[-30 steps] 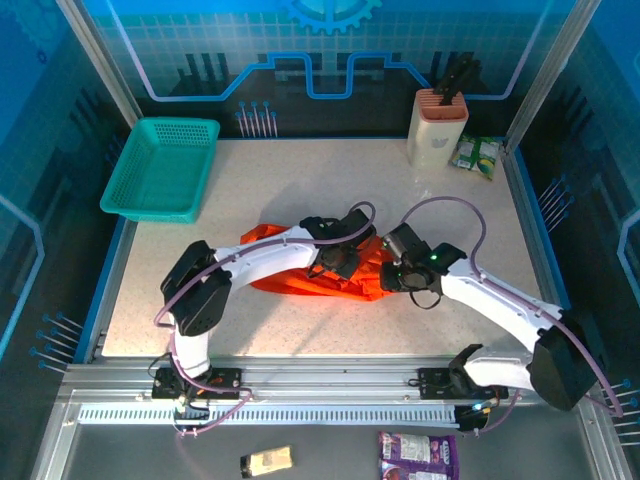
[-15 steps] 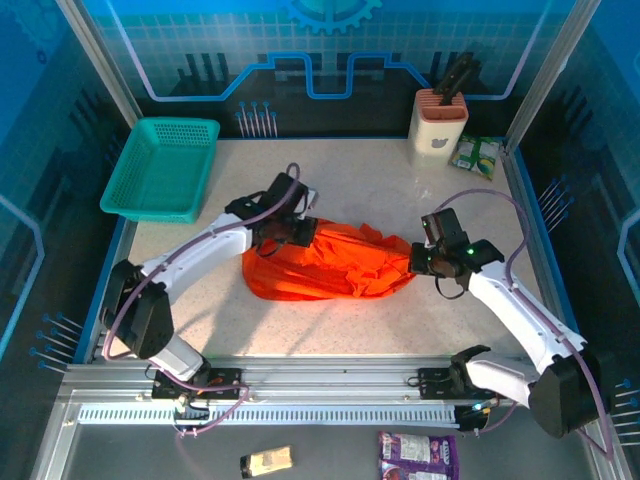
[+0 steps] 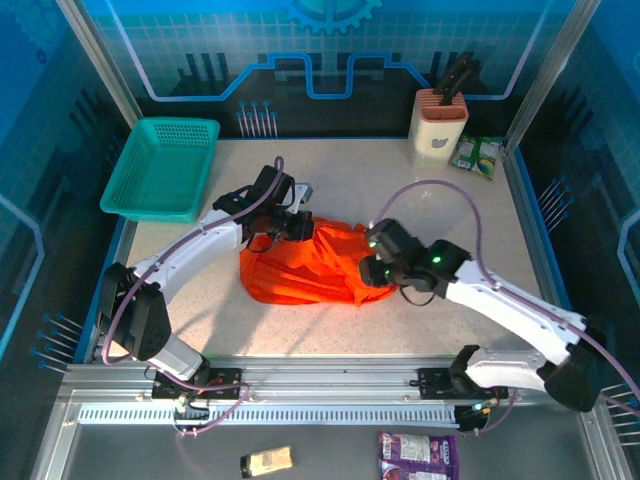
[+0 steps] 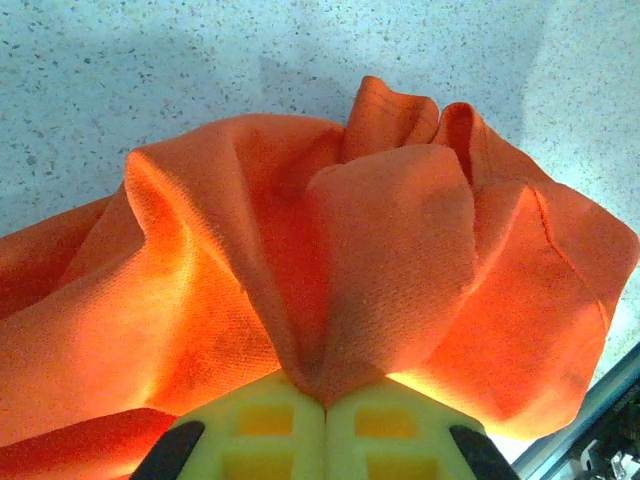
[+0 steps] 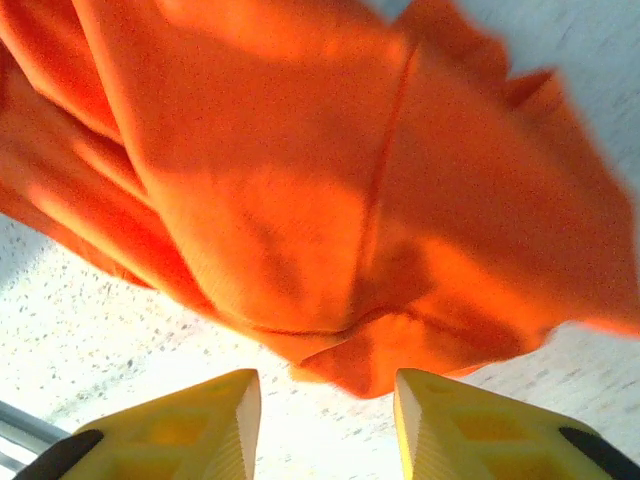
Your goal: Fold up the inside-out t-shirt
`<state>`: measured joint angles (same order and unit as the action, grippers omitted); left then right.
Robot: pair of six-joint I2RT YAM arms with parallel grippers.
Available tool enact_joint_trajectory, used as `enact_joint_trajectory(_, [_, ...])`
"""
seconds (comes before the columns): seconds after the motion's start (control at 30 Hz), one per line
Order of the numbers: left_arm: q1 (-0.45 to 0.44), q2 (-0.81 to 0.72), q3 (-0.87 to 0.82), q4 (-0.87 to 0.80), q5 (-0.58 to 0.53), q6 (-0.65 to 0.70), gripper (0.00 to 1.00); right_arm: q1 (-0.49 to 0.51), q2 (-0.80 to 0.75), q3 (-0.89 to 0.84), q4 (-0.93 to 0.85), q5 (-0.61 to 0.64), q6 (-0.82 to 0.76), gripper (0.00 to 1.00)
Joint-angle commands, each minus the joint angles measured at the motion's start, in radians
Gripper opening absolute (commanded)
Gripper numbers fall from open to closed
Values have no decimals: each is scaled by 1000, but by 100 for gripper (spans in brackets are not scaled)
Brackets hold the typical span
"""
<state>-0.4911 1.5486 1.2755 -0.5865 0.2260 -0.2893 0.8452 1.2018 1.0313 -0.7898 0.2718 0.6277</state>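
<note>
Left gripper [image 4: 325, 405] now pinched shut on a bunch of the t-shirt [image 3: 312, 272] on the table [image 3: 350, 170], right gripper [image 5: 322, 395] just let go and swung inward, jaws apart, empty — shirt still crumpled, no fold yet.

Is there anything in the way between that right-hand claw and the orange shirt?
Nothing visible. The right gripper stands open just short of the edge of the t-shirt, with bare table under its fingers. The left gripper is shut on a bunched fold of the cloth.
</note>
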Motion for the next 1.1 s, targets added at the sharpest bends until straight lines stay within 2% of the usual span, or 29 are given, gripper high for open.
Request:
enact_joint_trajectory(0.0, [14, -17, 51, -11, 36, -7, 0, 78, 45, -92, 15, 102, 210, 47])
enact_joint_trajectory(0.07, [16, -18, 55, -12, 37, -5, 0, 95, 64, -170, 121, 83, 275, 54])
enact_joint_trajectory(0.2, [21, -8, 62, -21, 39, -2, 0, 102, 133, -275, 380, 43, 311, 55])
enact_joint_trajectory(0.27, [22, -9, 61, -19, 35, -2, 0, 104, 191, -285, 449, 57, 316, 52])
enact_joint_trajectory(0.3, [24, -12, 60, -20, 33, -3, 0, 103, 212, -275, 457, 67, 307, 47])
enact_joint_trajectory(0.33, [26, -18, 60, -21, 30, -4, 0, 103, 229, -261, 459, 79, 291, 38])
enact_joint_trajectory(0.4, [33, -34, 58, -22, 19, -7, 0, 103, 226, -226, 434, 87, 251, 15])
enact_joint_trajectory(0.47, [45, -52, 56, -24, 11, -7, 0, 102, 186, -181, 370, 88, 213, 0])
enact_joint_trajectory(0.6, [78, -80, 51, -24, 7, -1, 0, 93, 53, -46, 160, 94, 139, 0])
enact_joint_trajectory(0.7, [99, -81, 40, -15, 7, 1, 0, 50, -36, 59, 35, 88, 80, 0])
enact_joint_trajectory(0.87, [128, -75, 20, 10, 24, -8, 0, -106, -111, 255, -30, -5, -49, 0])
enact_joint_trajectory(1.07, [214, -115, 138, -27, 16, 18, 0, -294, -60, 564, -113, -84, -191, 0])
